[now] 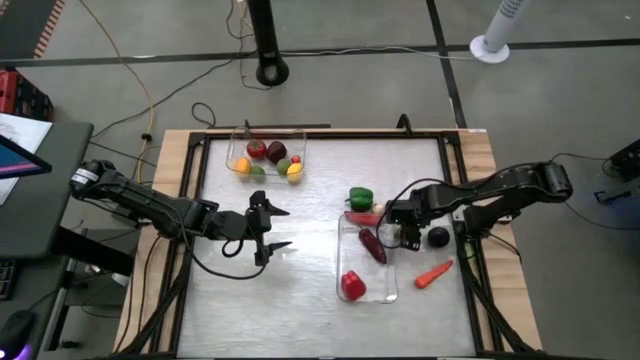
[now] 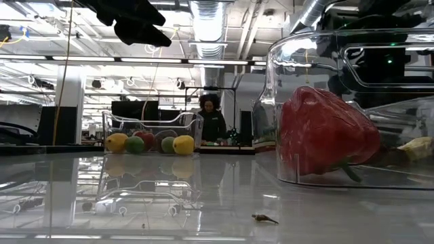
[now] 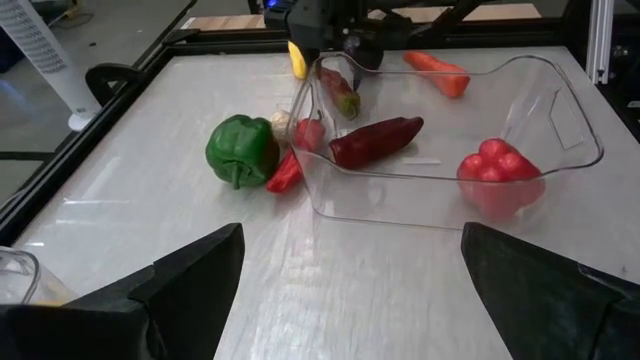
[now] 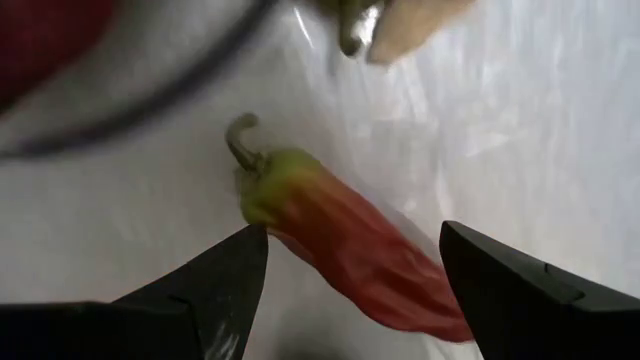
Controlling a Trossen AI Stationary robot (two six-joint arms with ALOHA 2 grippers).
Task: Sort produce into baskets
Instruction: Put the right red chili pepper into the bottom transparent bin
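Note:
My right gripper hangs open over the table just right of the far part of the near clear basket. A red chili with a green stem end lies below it, between the spread fingers. The same chili shows in the left wrist view, just outside the basket's wall. This basket holds a maroon chili and a red lumpy piece. The far basket holds several round fruits. My left gripper is open and empty above the table's middle left.
A green pepper and a red chili lie on the table just beyond the near basket. A dark round piece and an orange carrot lie to its right. A person stands in the room beyond the table.

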